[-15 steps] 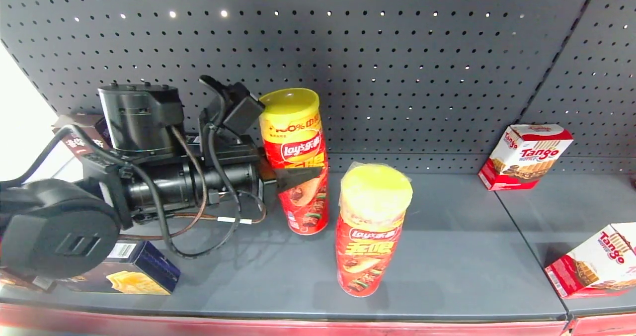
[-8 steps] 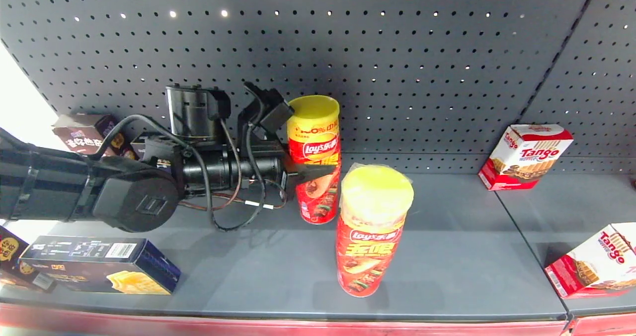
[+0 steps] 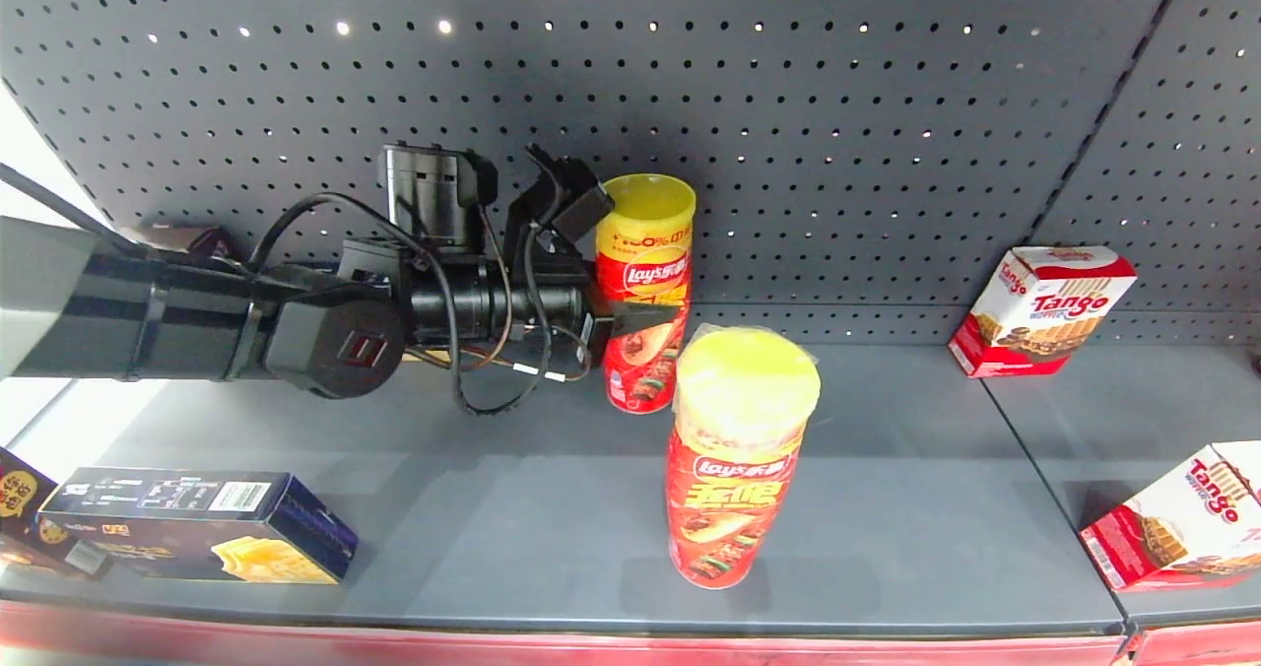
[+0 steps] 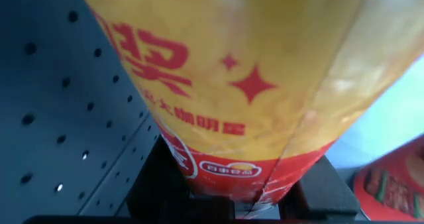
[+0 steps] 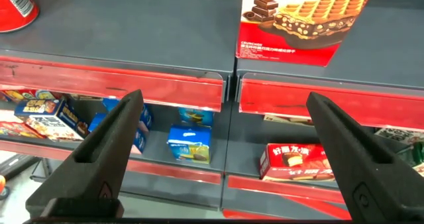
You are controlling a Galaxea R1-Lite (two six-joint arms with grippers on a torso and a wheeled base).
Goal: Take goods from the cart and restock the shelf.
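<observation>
A red and yellow chips can with a yellow lid is held in my left gripper, which is shut on its middle from the left. The can leans slightly, close to the pegboard at the back of the grey shelf; I cannot tell whether its base touches the shelf. In the left wrist view the can is squeezed between the black fingers. A second, identical can stands upright nearer the front, just right of the held one. My right gripper hangs open and empty before the shelf's red front edge.
Two wafer boxes lie on the shelf's right side. A dark blue box lies at the front left. Free shelf room lies between the cans and the wafer boxes. Lower shelves hold small boxes.
My left arm has carried the chips can to the right and farther back toward the pegboard. The standing can and the boxes have not moved.
</observation>
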